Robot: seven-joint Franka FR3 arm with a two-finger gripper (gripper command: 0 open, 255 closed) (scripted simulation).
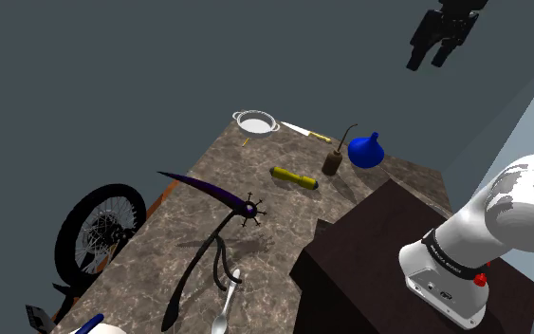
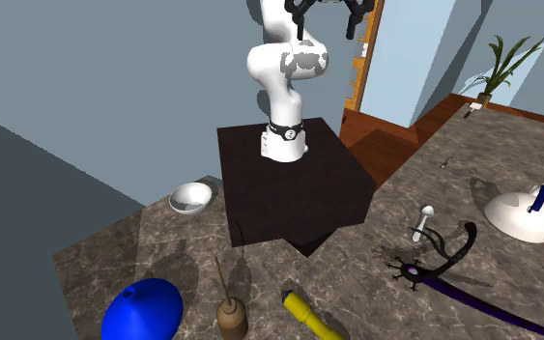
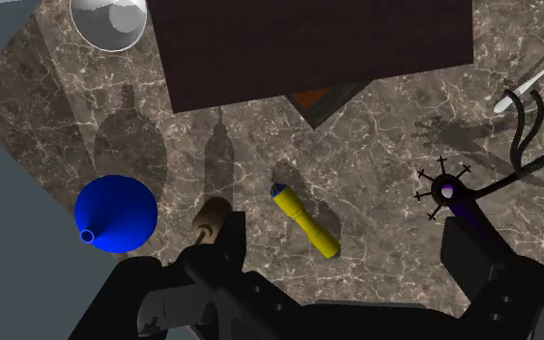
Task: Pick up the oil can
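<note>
The oil can (image 1: 332, 161) is a small brown can with a long thin spout, standing upright on the marble table (image 1: 198, 213) beside a blue funnel (image 1: 366, 150). It also stands at the near edge of the second exterior view (image 2: 231, 317). My gripper (image 1: 429, 59) hangs high above the table, open and holding nothing, and appears at the top of the second exterior view (image 2: 326, 31). In the wrist view the oil can (image 3: 210, 219) lies far below, just off the tip of one finger (image 3: 223, 253), with the gripper (image 3: 345, 253) wide apart.
A yellow cylinder (image 3: 305, 222) lies close to the can. A white bowl (image 1: 255, 121) and a knife (image 1: 304, 131) sit at the far end. The dark stand (image 1: 369, 247) borders the table. A purple-black spiked tool (image 1: 227, 199), a spoon (image 1: 227, 304) and a bicycle wheel (image 1: 99, 232) lie nearer.
</note>
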